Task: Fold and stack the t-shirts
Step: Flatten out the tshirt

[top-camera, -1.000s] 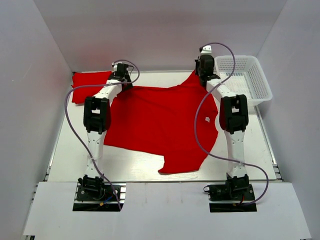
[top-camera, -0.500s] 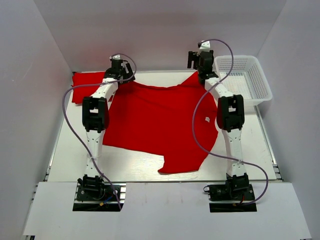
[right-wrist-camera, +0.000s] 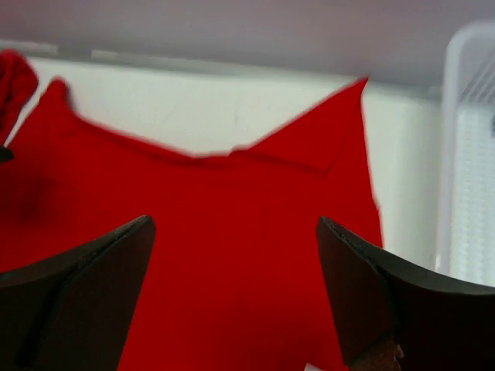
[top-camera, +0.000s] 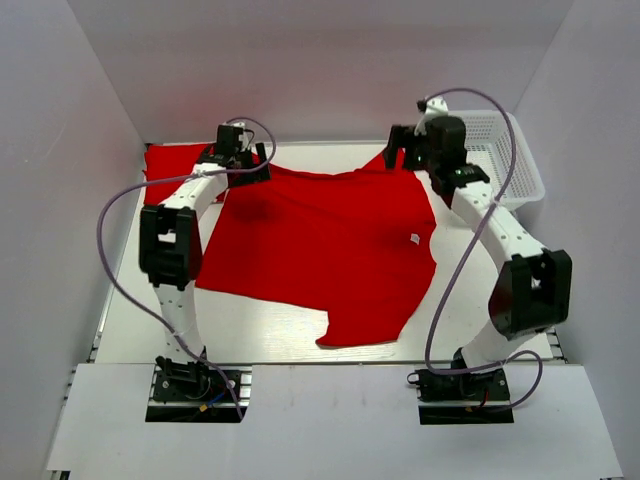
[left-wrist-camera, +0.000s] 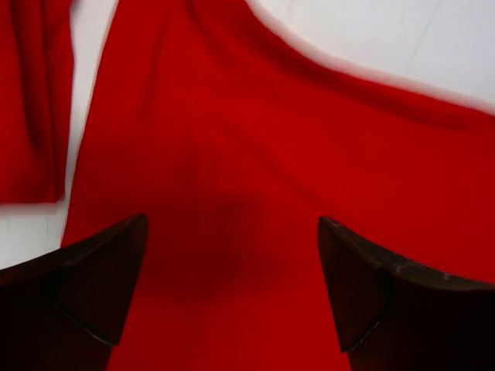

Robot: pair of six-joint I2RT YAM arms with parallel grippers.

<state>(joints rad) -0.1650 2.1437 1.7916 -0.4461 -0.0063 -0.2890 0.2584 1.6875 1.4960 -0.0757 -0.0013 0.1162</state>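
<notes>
One red t-shirt (top-camera: 320, 240) lies spread flat over the middle of the table, its white tag (top-camera: 414, 238) near the right side. A second, folded red t-shirt (top-camera: 165, 175) sits at the back left, partly behind my left arm. My left gripper (top-camera: 242, 165) hovers open over the spread shirt's far left corner; in the left wrist view the gripper (left-wrist-camera: 232, 286) has only red cloth (left-wrist-camera: 255, 154) below it, with the folded shirt (left-wrist-camera: 31, 100) to its left. My right gripper (top-camera: 404, 148) hangs open above the far right corner (right-wrist-camera: 325, 139), holding nothing (right-wrist-camera: 232, 294).
A white mesh basket (top-camera: 500, 150) stands at the back right, and its rim (right-wrist-camera: 464, 154) shows at the right of the right wrist view. White walls enclose the table on three sides. My right arm's elbow (top-camera: 530, 290) juts out toward the right wall.
The right gripper opened and let go of the shirt's far edge, which now lies flat. The right arm swung its elbow out to the right; the left arm shifted slightly left.
</notes>
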